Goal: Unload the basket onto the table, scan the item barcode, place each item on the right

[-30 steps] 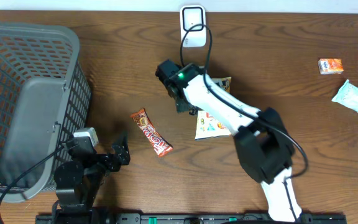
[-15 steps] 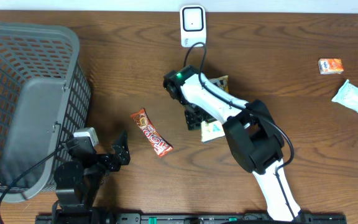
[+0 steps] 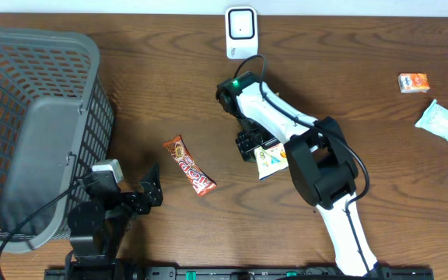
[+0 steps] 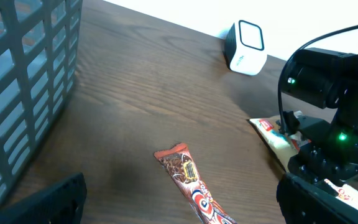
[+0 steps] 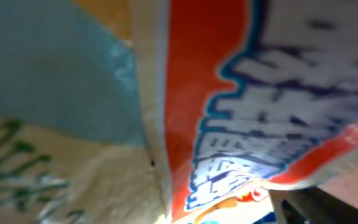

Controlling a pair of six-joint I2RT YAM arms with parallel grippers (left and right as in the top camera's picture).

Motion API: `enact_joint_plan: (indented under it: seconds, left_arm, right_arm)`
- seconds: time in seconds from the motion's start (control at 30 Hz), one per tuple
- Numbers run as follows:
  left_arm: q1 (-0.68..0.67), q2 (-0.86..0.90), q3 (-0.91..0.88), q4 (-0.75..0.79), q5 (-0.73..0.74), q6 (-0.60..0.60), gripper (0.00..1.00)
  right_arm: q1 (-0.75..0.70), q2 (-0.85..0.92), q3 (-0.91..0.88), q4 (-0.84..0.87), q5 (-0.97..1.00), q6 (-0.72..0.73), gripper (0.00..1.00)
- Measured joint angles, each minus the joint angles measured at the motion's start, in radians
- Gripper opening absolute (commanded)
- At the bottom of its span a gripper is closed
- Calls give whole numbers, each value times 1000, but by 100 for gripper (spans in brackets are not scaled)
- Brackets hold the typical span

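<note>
A white, orange and green snack packet (image 3: 271, 161) lies mid-table. My right gripper (image 3: 249, 145) is pressed down on its left end. In the right wrist view the packet (image 5: 185, 106) fills the frame, blurred and very close, and only one dark finger (image 5: 303, 208) shows at the bottom right, so the jaw gap is hidden. The white scanner (image 3: 240, 32) stands at the far edge and also shows in the left wrist view, scanner (image 4: 246, 47). My left gripper (image 3: 148, 192) rests open near the front left, with nothing between its fingers (image 4: 45, 200).
A brown candy bar (image 3: 189, 165) lies between the two grippers, seen close in the left wrist view (image 4: 190, 180). A grey mesh basket (image 3: 33, 117) takes up the left side. An orange packet (image 3: 413, 82) and a white-blue packet (image 3: 443, 122) lie at the far right.
My right gripper has swung toward the near side and down onto the snack packet, which has shifted a little. The left arm has not moved.
</note>
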State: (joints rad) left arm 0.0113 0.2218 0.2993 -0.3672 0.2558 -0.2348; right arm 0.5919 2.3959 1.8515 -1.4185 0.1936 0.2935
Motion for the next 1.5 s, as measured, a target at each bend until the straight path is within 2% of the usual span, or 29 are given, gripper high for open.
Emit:
enact_joint_plan:
  seconds: [0.1,0.13,0.27,0.47,0.53,0.7,0.8,0.9,1.0,1.07,1.37,1.5]
  left_arm:
    - [0,0,0,0,0,0,98]
    - [0,0,0,0,0,0,98]
    - [0,0,0,0,0,0,98]
    - [0,0,0,0,0,0,98]
    - [0,0,0,0,0,0,98]
    - [0,0,0,0,0,0,98]
    - [0,0,0,0,0,0,98]
    - [0,0,0,0,0,0,98]
    - [0,0,0,0,0,0,98]
    - [0,0,0,0,0,0,98]
    - [0,0,0,0,0,0,98]
    - [0,0,0,0,0,0,98]
  right_arm:
    - [-4,2,2,48,39,-11,8]
    - [-8,4,2,66,68,-10,1]
    - [-31,11,10,100,129,-30,1]
    - [-72,26,74,35,13,-170,1]
    - [-104,29,109,-21,-121,-276,1]
    - [-173,40,101,-242,-674,-675,1]
    - [-172,42,86,-278,-900,-818,2]
    - [-172,34,85,-281,-1085,-879,1]
    - [-174,22,85,-282,-1223,-869,1]
    - [-175,15,85,-283,-1320,-801,1]
    - [-175,11,85,-283,-1537,-256,1]
    - [-175,11,85,-283,-1632,-143,1]
